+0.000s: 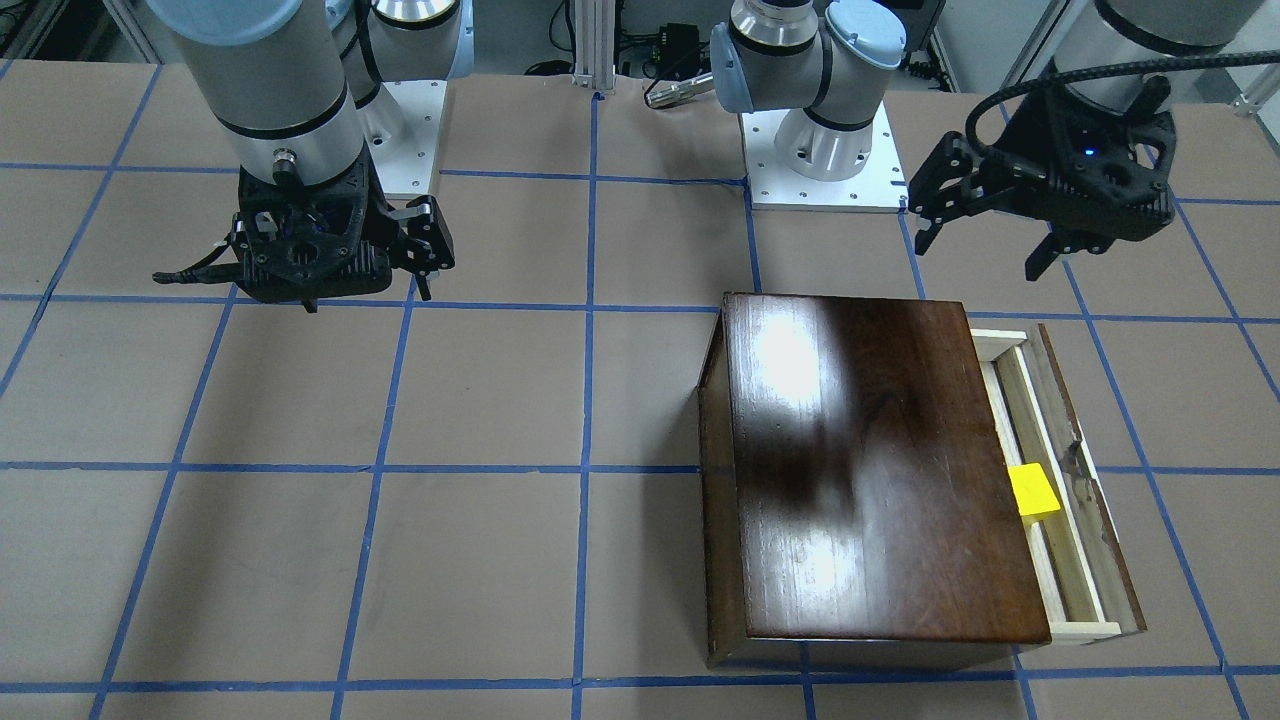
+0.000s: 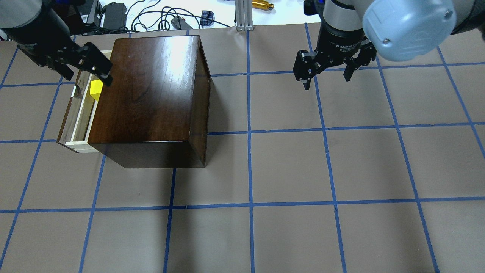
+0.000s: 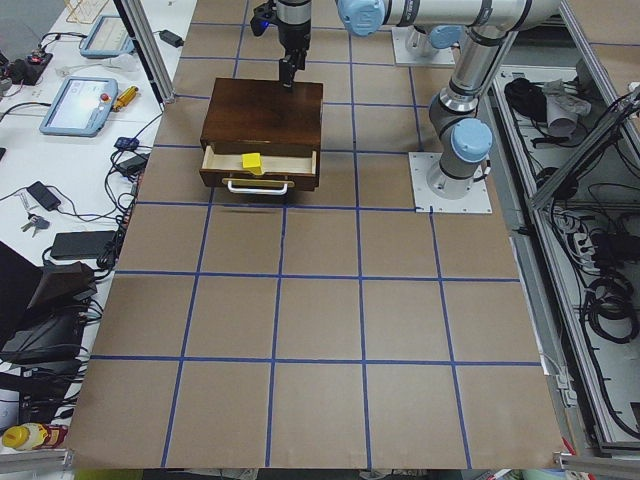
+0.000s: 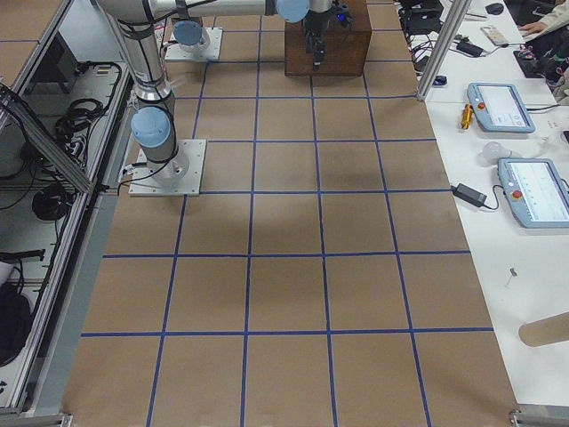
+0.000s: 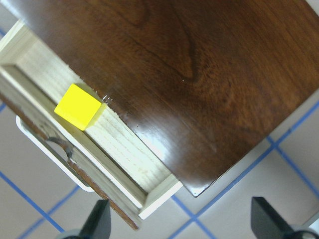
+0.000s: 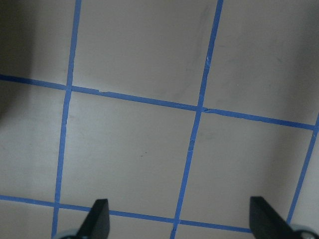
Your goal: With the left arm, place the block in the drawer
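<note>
The yellow block [image 1: 1033, 492] lies inside the open drawer [image 1: 1062, 570] of the dark-brown cabinet [image 1: 870, 470]. It rests against the cabinet's front edge, near the drawer's middle. It also shows in the overhead view [image 2: 96, 88] and in the left wrist view [image 5: 78, 106]. My left gripper [image 1: 985, 250], with a blue light, hangs open and empty above the drawer's end nearest the robot, clear of the block. In the overhead view this gripper [image 2: 89, 77] is beside the block. My right gripper [image 2: 326, 76] is open and empty over bare table, far from the cabinet.
Brown table with a blue tape grid [image 2: 249, 132]. The arm bases [image 1: 825, 160] stand at the robot's side. Cables and power bricks [image 2: 113, 11] lie beyond the table's far edge. The drawer has a metal pull [image 3: 258, 187] on its front.
</note>
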Controlling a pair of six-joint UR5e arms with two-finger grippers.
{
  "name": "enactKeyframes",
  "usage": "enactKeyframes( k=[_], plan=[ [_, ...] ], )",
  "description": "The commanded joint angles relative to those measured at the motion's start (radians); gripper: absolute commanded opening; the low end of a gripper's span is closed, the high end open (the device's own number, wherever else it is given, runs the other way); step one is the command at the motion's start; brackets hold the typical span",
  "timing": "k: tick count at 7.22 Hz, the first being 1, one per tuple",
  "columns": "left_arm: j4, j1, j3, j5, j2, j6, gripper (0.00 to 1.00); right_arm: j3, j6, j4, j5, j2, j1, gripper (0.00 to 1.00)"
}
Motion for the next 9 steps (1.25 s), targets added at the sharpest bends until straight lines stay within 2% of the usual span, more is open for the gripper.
enactKeyframes(
  k=[1, 3, 9],
  plan=[
    [0.030, -0.131, -0.005, 0.002, -0.024, -0.304, 1.00, 0.000, 0.000, 0.000, -0.001, 0.000, 0.000, 1.00],
    [0.030, -0.167, -0.006, 0.003, -0.035, -0.316, 1.00, 0.000, 0.000, 0.000, -0.001, 0.000, 0.000, 1.00],
    [0.032, -0.166, -0.009, 0.005, -0.029, -0.304, 1.00, 0.000, -0.002, 0.000, -0.001, 0.000, 0.000, 1.00]
  ],
)
